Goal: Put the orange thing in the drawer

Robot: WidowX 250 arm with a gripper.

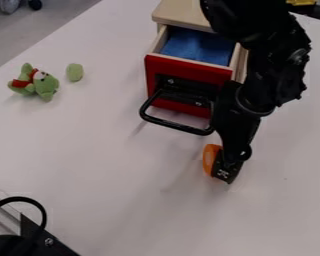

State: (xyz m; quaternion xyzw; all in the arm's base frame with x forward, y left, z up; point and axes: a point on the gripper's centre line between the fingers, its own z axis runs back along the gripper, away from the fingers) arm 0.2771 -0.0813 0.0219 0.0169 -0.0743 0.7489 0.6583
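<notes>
Bordering the pale table (89, 165) is probably grey floor (29, 30).

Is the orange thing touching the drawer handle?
Apart. The camera view shows a strip of white table between the top of the orange thing and the lower bar of the drawer handle.

The black robot arm (276, 65) is made of bulky, dark segments with rounded, uneven outlines and a faint sheen. Small silvery screw heads (298, 58) dot one joint. Its narrower black gripper (223, 167) has a small round detail (243, 152) at one side and little white markings (223, 173) near the lower end.
</notes>
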